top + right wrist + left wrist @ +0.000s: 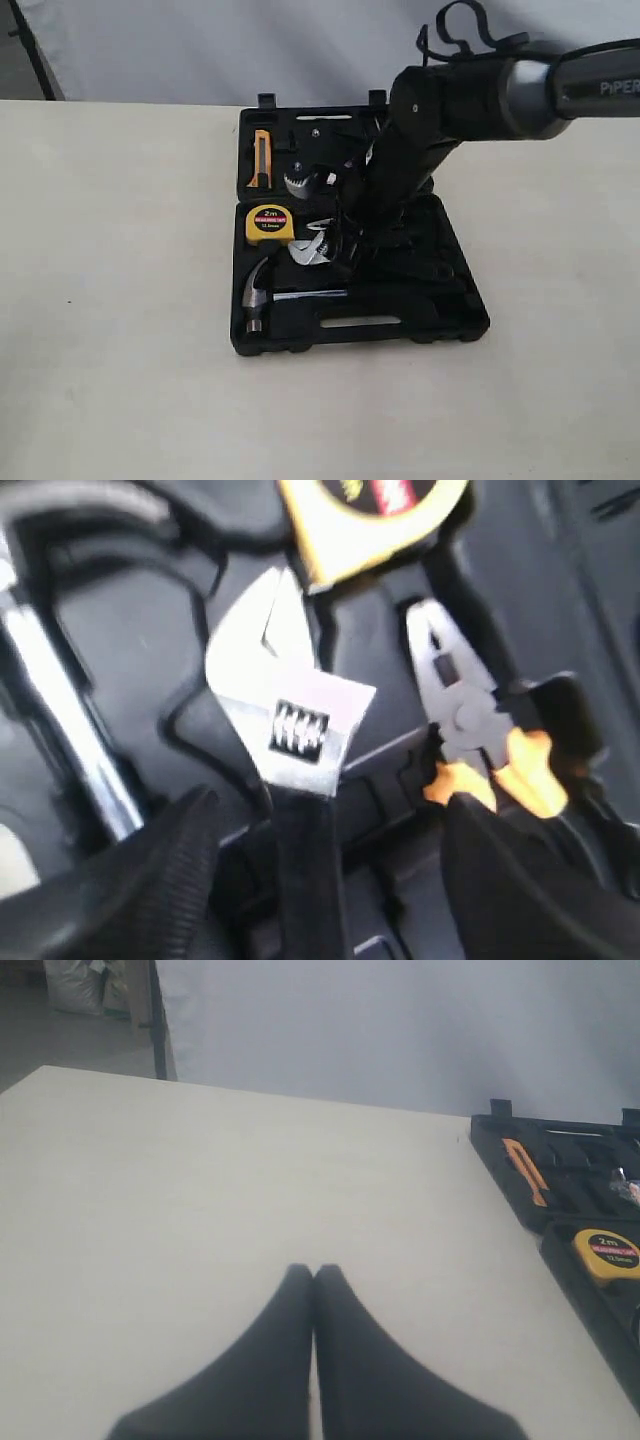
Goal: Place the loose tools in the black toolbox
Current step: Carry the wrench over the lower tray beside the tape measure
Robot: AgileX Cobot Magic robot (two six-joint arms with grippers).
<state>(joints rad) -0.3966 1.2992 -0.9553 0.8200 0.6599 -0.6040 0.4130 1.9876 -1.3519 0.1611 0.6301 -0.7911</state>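
Note:
The black toolbox (450, 325) lies open on the table. The steel claw hammer (262, 290) rests in the near half. The silver adjustable wrench (290, 710) lies in its recess beside the hammer, also seen as the wrench (310, 250). My right gripper (330, 815) stands open astride the wrench's black handle, with a gap on each side. The wrapped tape roll (300, 182) sits in the far half. My left gripper (314, 1272) is shut on nothing above bare table, left of the toolbox (500, 1160).
A yellow tape measure (268, 224) and an orange knife (261, 158) sit in the case. Orange-handled pliers (470, 720) lie in a recess by my right finger. The hammer shaft (70, 720) runs along the other side. The right arm (420, 130) hides the case's middle.

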